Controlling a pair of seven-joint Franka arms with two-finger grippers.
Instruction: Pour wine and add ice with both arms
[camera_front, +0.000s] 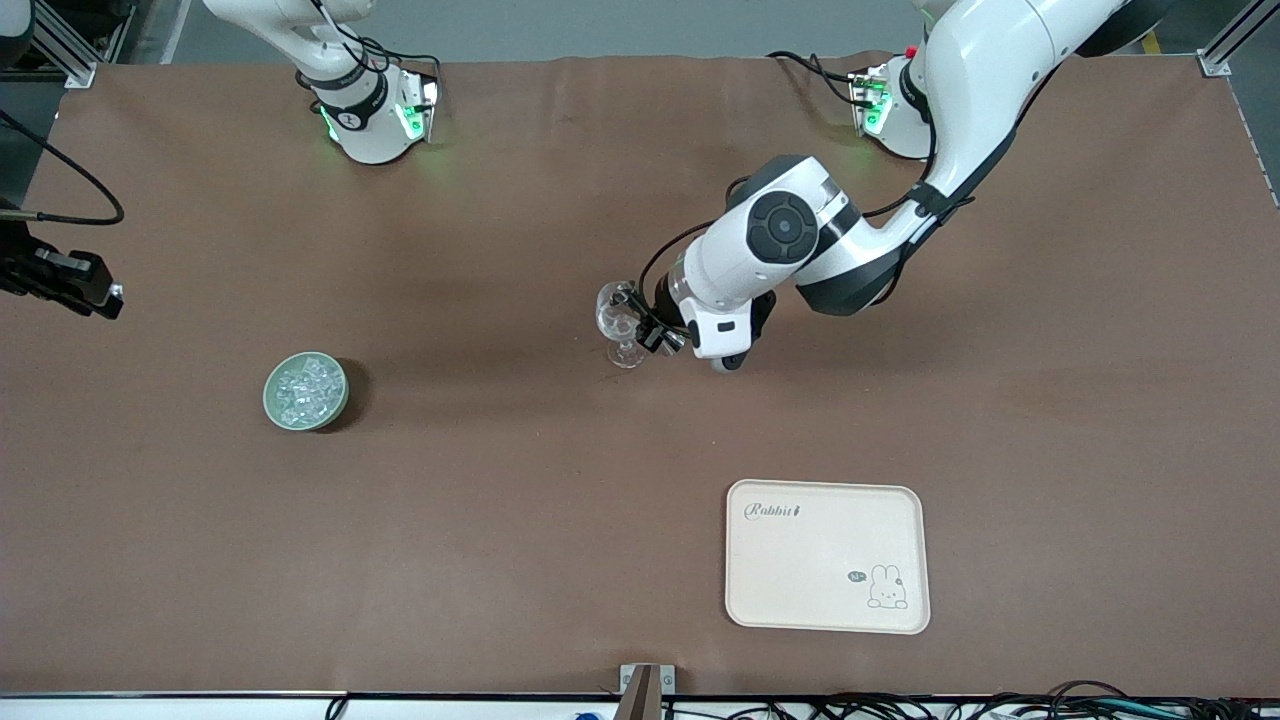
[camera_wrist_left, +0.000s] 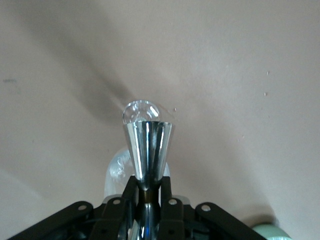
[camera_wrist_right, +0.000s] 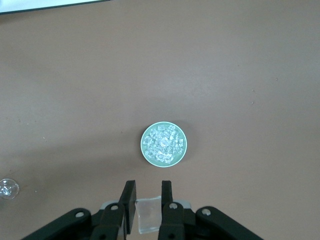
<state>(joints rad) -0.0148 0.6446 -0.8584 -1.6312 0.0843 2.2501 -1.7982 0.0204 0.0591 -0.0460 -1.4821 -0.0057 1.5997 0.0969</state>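
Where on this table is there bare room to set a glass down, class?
Bare brown cloth lies between the ice bowl and the cream tray, and the tray itself is bare. It is crowded at the middle, where the left tool grips a chrome cone beside the wine glass.

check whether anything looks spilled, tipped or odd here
Nothing stands out. The wine glass stands upright; the ice sits heaped in its green bowl. The right gripper pinches one clear cube over the table; the left gripper holds a chrome cone beside the glass.
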